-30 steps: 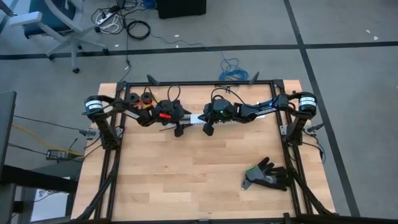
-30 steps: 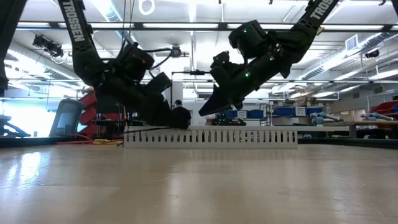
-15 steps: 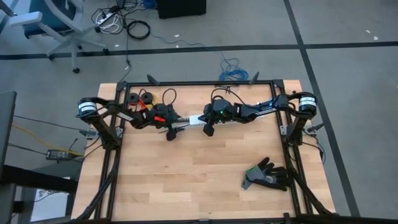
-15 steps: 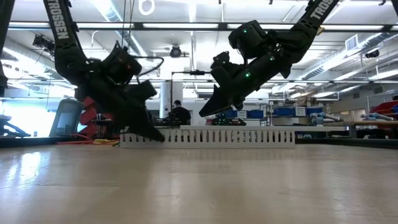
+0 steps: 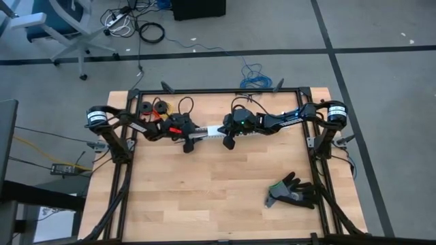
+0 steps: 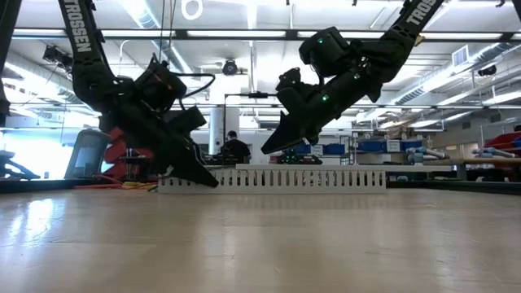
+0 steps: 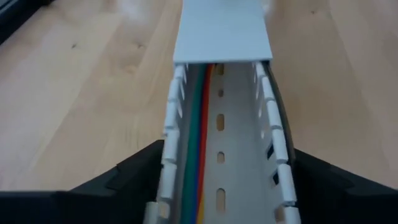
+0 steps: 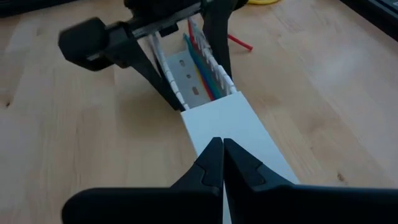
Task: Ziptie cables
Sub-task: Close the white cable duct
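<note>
Currently the left pincer (image 5: 189,141) is at the uncovered end of the white slotted duct (image 7: 221,118), with its fingers (image 7: 124,180) spread apart, one outside each slotted wall. Neither finger can be confirmed as touching the wall. The cables (image 7: 200,137) lie lengthwise inside the duct, between those fingers, packed along one wall: green, blue, red and orange-yellow strands are visible. They run forward from the pincer and pass under the flat white cover (image 8: 233,134) that closes the far part of the duct.

The right pincer (image 5: 228,141) is over the covered part of the duct, facing the left pincer. Its fingers (image 8: 211,163) are pressed together with nothing between them, and their tips hang a little above the cover's top face, not touching it.

In the low view the left pincer (image 6: 199,175) reaches down to the duct's end, while the right pincer (image 6: 271,146) hangs above the duct's top edge.

A black glove (image 5: 293,191) lies on the bench (image 5: 204,197), well apart from both pincers. The ziptie cannot be made out.
</note>
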